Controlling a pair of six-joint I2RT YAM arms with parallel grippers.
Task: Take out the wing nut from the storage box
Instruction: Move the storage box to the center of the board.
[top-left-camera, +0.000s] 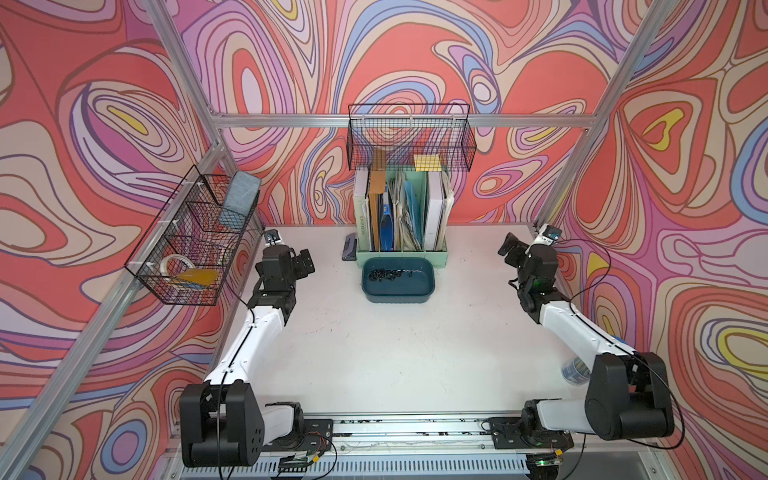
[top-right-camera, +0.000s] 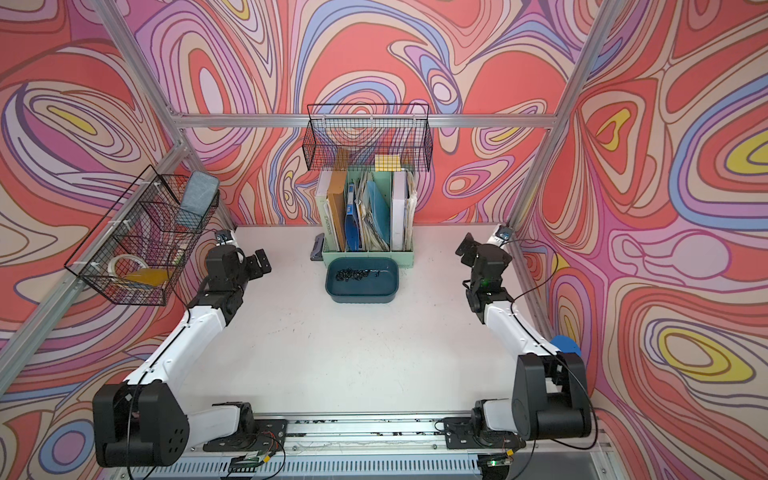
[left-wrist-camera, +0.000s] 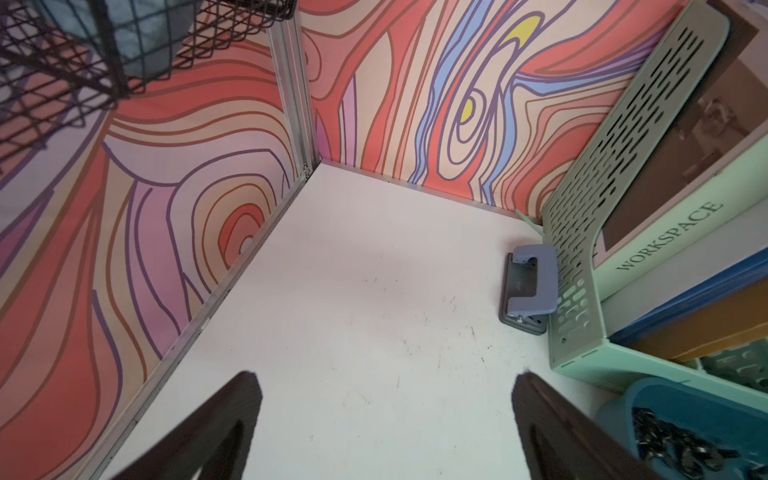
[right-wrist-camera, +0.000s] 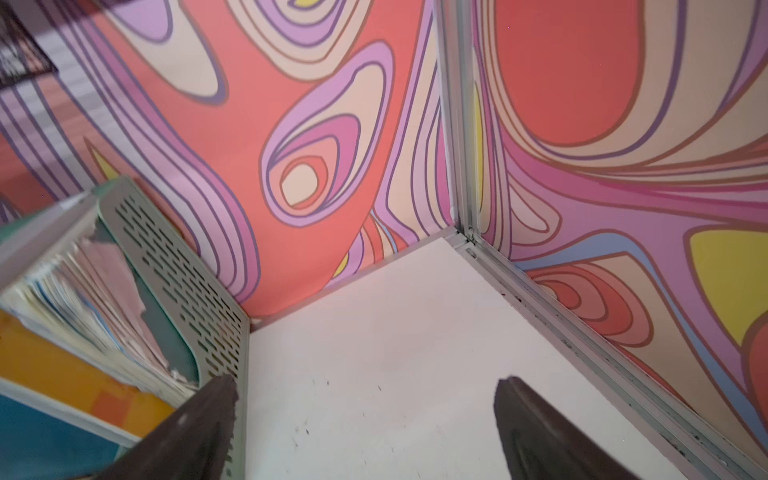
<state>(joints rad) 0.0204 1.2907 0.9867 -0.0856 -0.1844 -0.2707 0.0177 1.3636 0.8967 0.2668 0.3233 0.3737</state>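
We see the storage box (top-left-camera: 397, 297) with little dark bits (top-left-camera: 388, 273) mid-frame on the worktop (top-left-camera: 374, 357), between our left pincer (top-left-camera: 304, 262) and right pincer (top-left-camera: 508, 246), both spread wide and well apart from it.

- Both top views look down from high over the near edge at the whole table (top-left-camera: 374, 353)
- Left wrist: low, facing the far left corner
- Right wrist: low, facing the far right corner; both catch the file holder (left-wrist-camera: 602, 187)
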